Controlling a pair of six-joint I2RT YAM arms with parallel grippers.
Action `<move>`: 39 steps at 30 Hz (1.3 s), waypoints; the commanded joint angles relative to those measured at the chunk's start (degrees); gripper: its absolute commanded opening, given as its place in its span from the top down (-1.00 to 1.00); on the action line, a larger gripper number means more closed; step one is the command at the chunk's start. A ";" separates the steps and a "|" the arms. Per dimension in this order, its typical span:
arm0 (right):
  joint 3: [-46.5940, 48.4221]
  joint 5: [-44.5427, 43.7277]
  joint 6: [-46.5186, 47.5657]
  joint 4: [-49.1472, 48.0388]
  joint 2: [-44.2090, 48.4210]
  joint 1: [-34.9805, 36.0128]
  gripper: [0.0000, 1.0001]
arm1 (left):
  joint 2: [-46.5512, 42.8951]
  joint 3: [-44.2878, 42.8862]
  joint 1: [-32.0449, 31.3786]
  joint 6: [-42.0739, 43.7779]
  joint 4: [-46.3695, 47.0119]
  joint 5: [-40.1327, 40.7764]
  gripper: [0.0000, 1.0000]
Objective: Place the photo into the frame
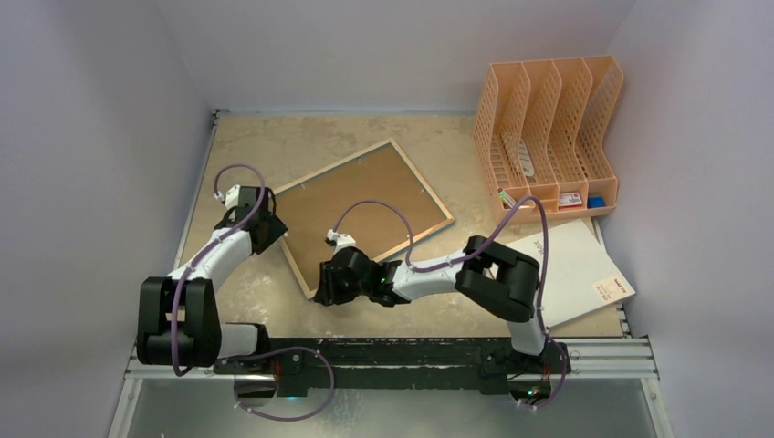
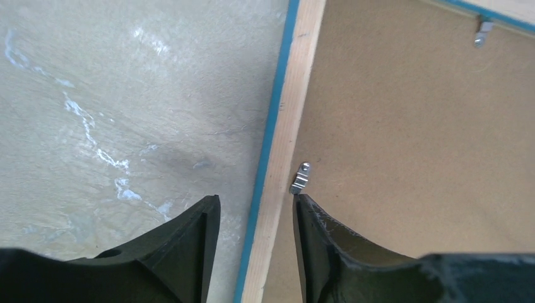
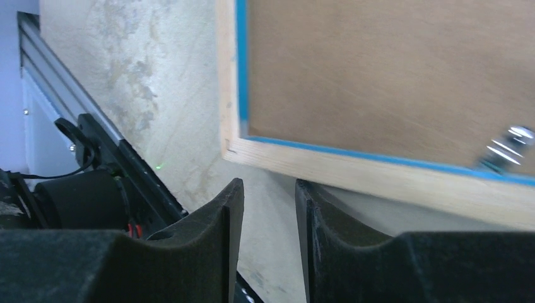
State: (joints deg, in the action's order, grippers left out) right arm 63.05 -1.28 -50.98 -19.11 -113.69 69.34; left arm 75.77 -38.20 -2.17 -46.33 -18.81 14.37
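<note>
The frame [image 1: 334, 166] lies face down and askew on the table, its brown backing board [image 1: 365, 205] up. The photo is hidden or out of view. My left gripper [image 1: 274, 228] is at the frame's left side. In the left wrist view it [image 2: 255, 197] stands open astride the pale wood rail [image 2: 293, 95], with a gap on the table side and the right fingertip [image 2: 303, 208] just below a small metal clip [image 2: 301, 177]. My right gripper [image 1: 321, 290] is at the frame's near corner. There it [image 3: 269, 182] is open and empty, just below the rail [image 3: 378, 170].
A peach file organiser [image 1: 548, 128] stands at the back right. A white flat sheet [image 1: 575, 265] lies at the right, partly under the right arm. A black rail [image 1: 392, 351] runs along the near edge. Walls close in the left, back and right.
</note>
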 commanded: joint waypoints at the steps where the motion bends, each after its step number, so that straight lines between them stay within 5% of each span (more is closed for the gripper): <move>1: -4.95 -5.92 0.37 4.96 5.04 -1.12 0.20 | -2.25 -4.13 -0.11 3.54 -2.06 0.05 -0.01; 6: -6.27 -6.34 -0.40 5.33 6.21 -1.55 0.17 | 2.68 -4.17 -0.32 8.34 -0.15 -8.54 -0.11; 12: -5.72 -4.84 -0.37 5.13 3.88 -1.58 0.17 | 5.16 -3.06 -0.29 8.08 -0.67 -6.40 -0.14; 23: -4.99 -4.95 0.25 4.96 3.49 -1.80 0.16 | 5.61 -1.12 -0.37 7.13 2.54 -4.79 0.12; 31: -4.17 -8.86 -3.74 7.37 4.54 -2.07 -0.34 | 4.92 -0.48 -0.37 6.95 2.82 -4.97 0.12; 39: -4.49 -19.18 -1.11 5.28 10.85 -0.11 -0.11 | 4.95 -0.12 -0.37 6.75 3.13 -4.98 0.12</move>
State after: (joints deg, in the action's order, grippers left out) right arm 58.78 -12.60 -55.00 -14.68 -107.44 68.20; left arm 81.36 -39.35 -2.33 -39.42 -16.99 8.73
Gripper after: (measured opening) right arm 0.597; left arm 0.442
